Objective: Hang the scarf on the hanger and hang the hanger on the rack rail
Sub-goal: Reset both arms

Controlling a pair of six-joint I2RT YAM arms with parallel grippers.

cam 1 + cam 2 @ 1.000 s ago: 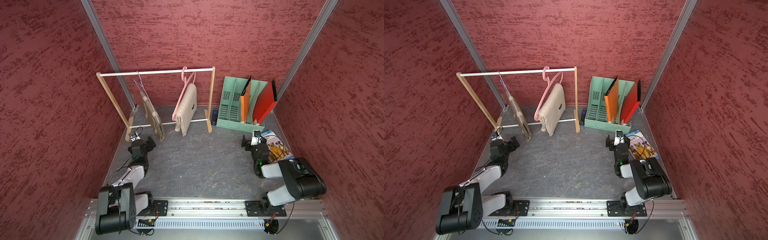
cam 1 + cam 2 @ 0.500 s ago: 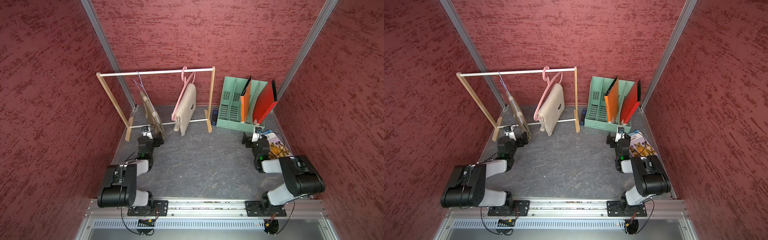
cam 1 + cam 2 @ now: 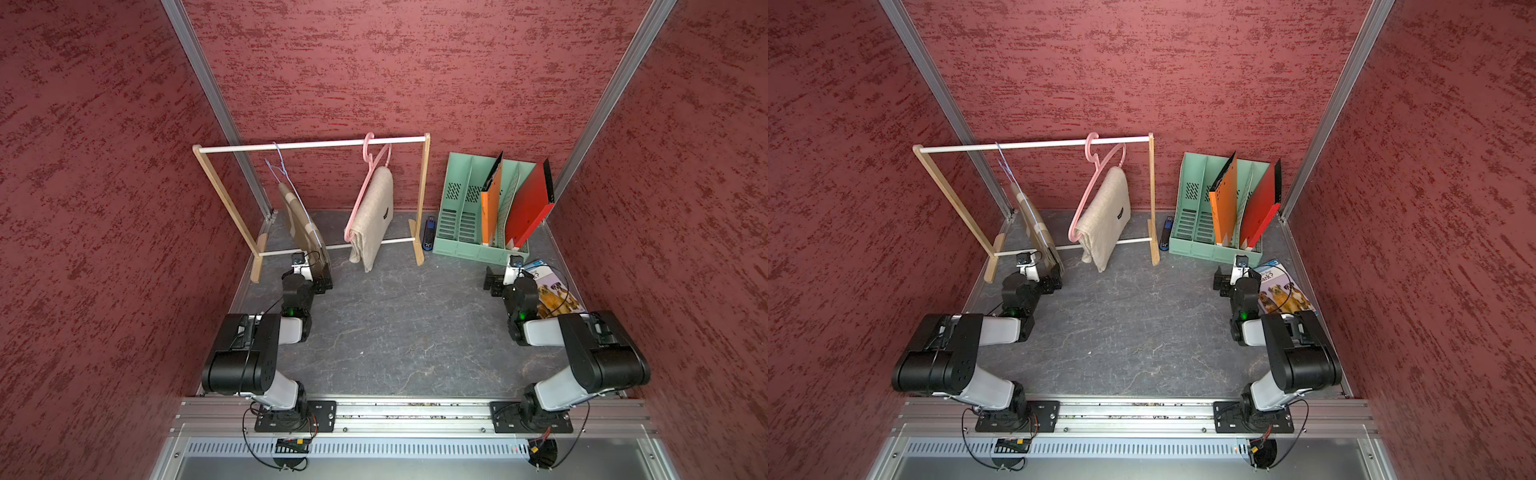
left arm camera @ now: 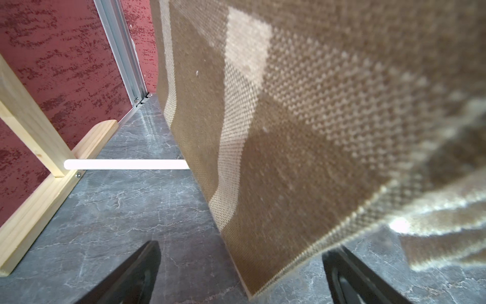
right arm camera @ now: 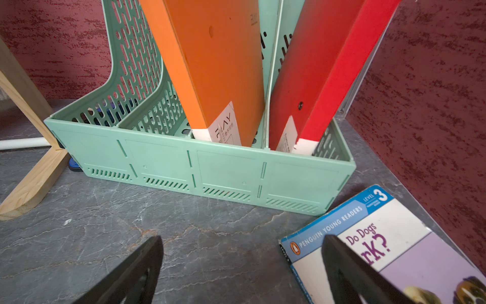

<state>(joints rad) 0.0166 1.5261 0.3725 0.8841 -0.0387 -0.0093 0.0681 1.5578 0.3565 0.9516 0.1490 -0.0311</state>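
Overhead view of a grey desk (image 3: 395,328) walled in red, with a wooden clothes rail (image 3: 311,144) at the back. Two scarves already hang from it. A brown scarf (image 3: 300,218) is draped over a thin wire hanger (image 3: 279,168) on the left, and a beige scarf (image 3: 374,216) is on a pink hanger (image 3: 367,147) on the right.

The main change is in the left arm. A second ago it was already reaching forward, its hand just in front of the rail, near the brown scarf's lower end. Now it is a little closer, and the left hand (image 3: 320,284) sits just below and beside the brown scarf's lower end. Most of that reach came in the first half second, and it has barely shifted since. The hand is spread fully wide and holds nothing. In the left wrist view the scarf's bottom corner hangs in front of and between the two dark fingers (image 4: 147,263). Whether cloth and fingers touch cannot be told.

The right hand (image 3: 493,284) has crept forward a little. It is also wide open and empty, low over the desk beside a book (image 3: 555,291) and facing a green file rack (image 3: 457,199). The brown scarf and its hanger have turned slightly.

As a judgement, the left hand is lining up on the brown scarf's hem, so that is probably the task's scarf. It already rests on its hanger, so any grip now would serve to straighten or re-drape it. A pull on the hem could drag it off the thin wire.
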